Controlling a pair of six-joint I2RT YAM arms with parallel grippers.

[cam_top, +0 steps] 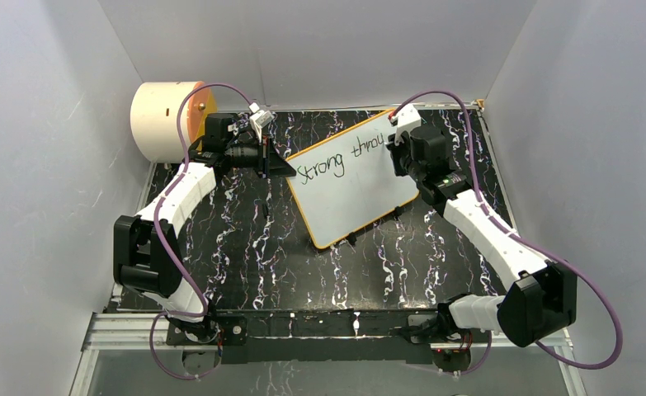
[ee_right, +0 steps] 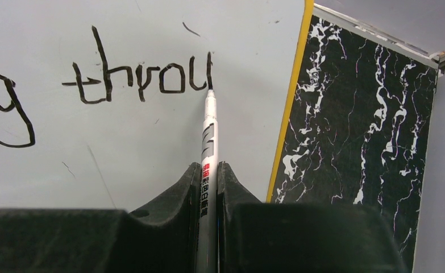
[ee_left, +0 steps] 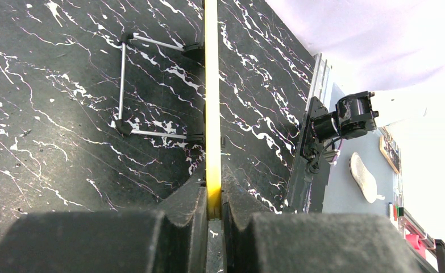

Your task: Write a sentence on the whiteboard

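Whiteboard (cam_top: pixel 352 177) is sitting on table (cam_top: pixel 245 247) between your arms. Your left gripper (ee_left: pixel 213 199) is pinching its yellow frame edge, steadying it. Your right gripper (ee_right: pixel 209 187) is clamping marker (ee_right: pixel 209 128), tip touching board after "throu". "Strong throu" written; word incomplete, rest of sentence judged outstanding.

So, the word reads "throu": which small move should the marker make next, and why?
Probably lift the marker slightly and shift it along the line for the next letter: its tip rests on the board at the foot of the "u", and the left gripper clamps the board's edge.
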